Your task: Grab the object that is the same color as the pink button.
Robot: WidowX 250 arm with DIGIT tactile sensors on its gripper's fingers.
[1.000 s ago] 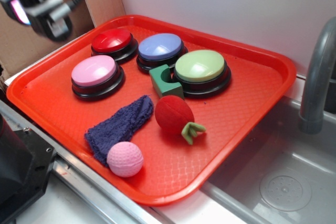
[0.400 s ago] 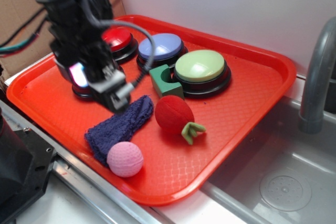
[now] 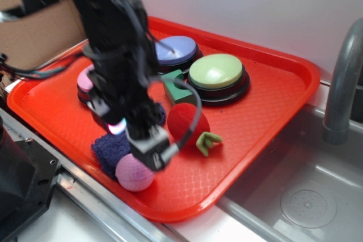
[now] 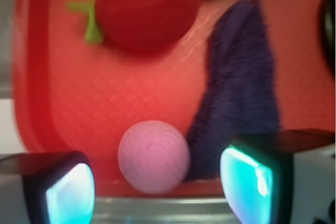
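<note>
1. Claw (image 4: 157,182): spread wide and empty. In the wrist view its two fingertips sit at the lower left and lower right corners, with the pink ball in the gap between them and touching neither.
2. Claw, outside view (image 3: 153,150): it hangs just over the pink ball, at the end of the black arm; motion blur hides its exact height above the tray.
3. Pink ball (image 3: 131,175): small, pale pink, dimpled skin. It rests on the red tray (image 3: 272,92) close to the near rim. Being round, it has no long axis to line up with.
4. Deciding relation: in the wrist view the pink ball (image 4: 153,156) lies slightly left of the midline between the fingertips and a little ahead of them. Judgement: the grasp calls for a straight descent with a small nudge toward that side.
5. Blue cloth (image 4: 239,85): touches the pink ball on its right side in the wrist view. Judgement: the right fingertip may land on the cloth.
6. Red ball (image 3: 186,123): larger, with a green stem, beyond the pink ball and apart from it.
7. Pink button (image 3: 85,80): far side of the cloth from the pink ball, mostly hidden behind the arm.
</note>
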